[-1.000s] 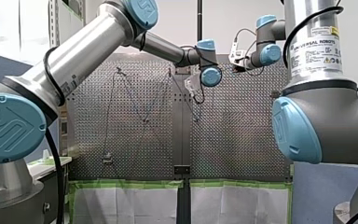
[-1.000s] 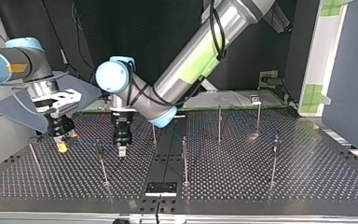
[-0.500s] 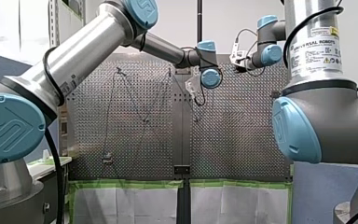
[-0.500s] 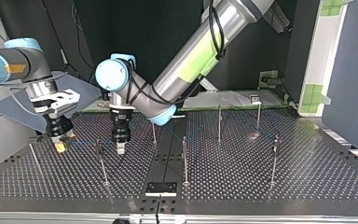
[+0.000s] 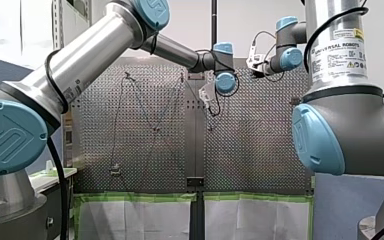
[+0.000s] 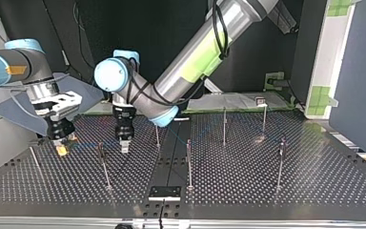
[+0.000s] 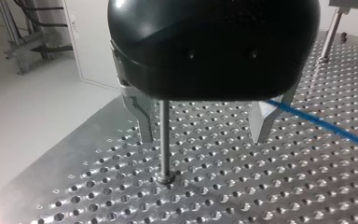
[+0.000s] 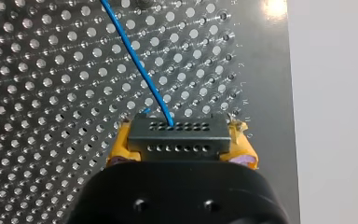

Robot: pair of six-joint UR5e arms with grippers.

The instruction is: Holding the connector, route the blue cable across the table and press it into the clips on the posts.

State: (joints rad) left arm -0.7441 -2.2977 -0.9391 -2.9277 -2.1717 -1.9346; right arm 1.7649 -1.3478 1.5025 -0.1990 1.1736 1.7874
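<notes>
Two robot arms reach over a perforated metal tabletop (image 6: 248,181) studded with thin upright posts (image 6: 224,126). In the top view my right gripper (image 6: 63,150) sits low over the tabletop at the view's left. The right wrist view shows its yellow pads (image 8: 120,148) clenched on either side of a black connector (image 8: 177,135) with rows of small holes. The blue cable (image 8: 137,65) leaves the connector's face and runs straight away from the gripper, just above the tabletop. In the top view my left gripper (image 6: 124,145) hangs pointing down near the middle, well apart from my right gripper. A post (image 6: 105,169) stands between the two, nearer the camera. In the left wrist view its metal fingers (image 7: 145,119) are spread apart and grasp nothing. One post shows between them, close to one finger. The blue cable passes by the other finger; whether it touches is unclear.
</notes>
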